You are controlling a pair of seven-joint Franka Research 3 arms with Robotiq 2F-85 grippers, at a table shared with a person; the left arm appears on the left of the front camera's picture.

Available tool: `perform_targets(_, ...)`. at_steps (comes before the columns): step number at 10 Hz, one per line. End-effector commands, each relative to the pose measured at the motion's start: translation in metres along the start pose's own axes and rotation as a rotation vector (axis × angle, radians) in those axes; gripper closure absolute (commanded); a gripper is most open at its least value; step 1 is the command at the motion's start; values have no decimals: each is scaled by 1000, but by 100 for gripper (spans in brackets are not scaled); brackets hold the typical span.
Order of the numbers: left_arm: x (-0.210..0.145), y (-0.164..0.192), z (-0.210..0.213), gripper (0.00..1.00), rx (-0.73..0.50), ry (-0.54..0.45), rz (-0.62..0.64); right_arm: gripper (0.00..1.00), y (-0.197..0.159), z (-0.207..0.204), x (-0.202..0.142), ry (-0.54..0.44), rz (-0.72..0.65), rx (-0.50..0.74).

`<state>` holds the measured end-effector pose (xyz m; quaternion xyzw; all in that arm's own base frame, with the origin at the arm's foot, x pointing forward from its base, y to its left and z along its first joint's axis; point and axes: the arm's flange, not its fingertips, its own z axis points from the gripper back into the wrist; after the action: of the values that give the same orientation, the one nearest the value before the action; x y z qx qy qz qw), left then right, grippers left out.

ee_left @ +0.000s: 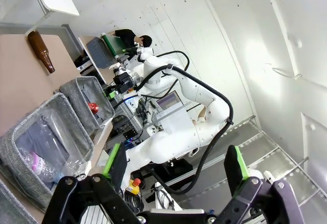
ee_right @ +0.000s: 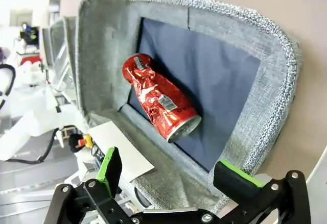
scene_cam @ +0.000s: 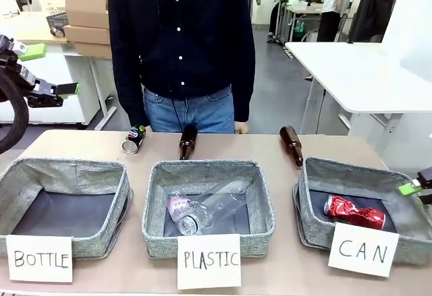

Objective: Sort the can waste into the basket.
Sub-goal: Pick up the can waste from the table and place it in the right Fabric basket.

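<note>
Right gripper [ee_right: 169,165] wide open and empty, red can [ee_right: 161,101] lying just ahead, inside basket [ee_right: 276,71]

Tan table [scene_cam: 270,144], BOTTLE basket [scene_cam: 67,168], PLASTIC basket [scene_cam: 202,171], CAN basket [scene_cam: 351,171], dark can [scene_cam: 133,139] lying, brown bottle [scene_cam: 187,141], another brown bottle [scene_cam: 291,145]

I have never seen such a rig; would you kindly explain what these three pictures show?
Two robot arms share a table with a person. One picture looks across the table; the others come from a camera on each wrist. Three grey baskets stand in a row: BOTTLE basket, PLASTIC basket with a clear plastic bottle, CAN basket with a red can. Behind them lie a dark can and two brown glass bottles. The left gripper and right gripper are open, holding nothing.
</note>
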<state>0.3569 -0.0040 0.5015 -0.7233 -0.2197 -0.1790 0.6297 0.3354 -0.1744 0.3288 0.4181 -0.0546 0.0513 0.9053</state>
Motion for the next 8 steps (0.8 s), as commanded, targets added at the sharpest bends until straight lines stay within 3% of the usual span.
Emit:
perform_targets(1, 0, -2, -2, 0, -21, -9, -23, 0, 14, 18, 4, -30, 81, 86)
perform_targets(3, 0, -2, -2, 0, -21, -9, -23, 0, 48, 56, 5, -18, 180, 179)
perform_targets(5, 0, -2, -2, 0, -21, -9, -23, 0, 93, 79, 2, 95, 248, 523)
perform_targets(6, 0, -2, -2, 0, -21, -9, -23, 0, 111, 71, 4, 86, 188, 637)
perform_targets(8, 0, -2, -2, 0, -21, -9, -23, 0, 131, 40, 14, 78, 141, 710)
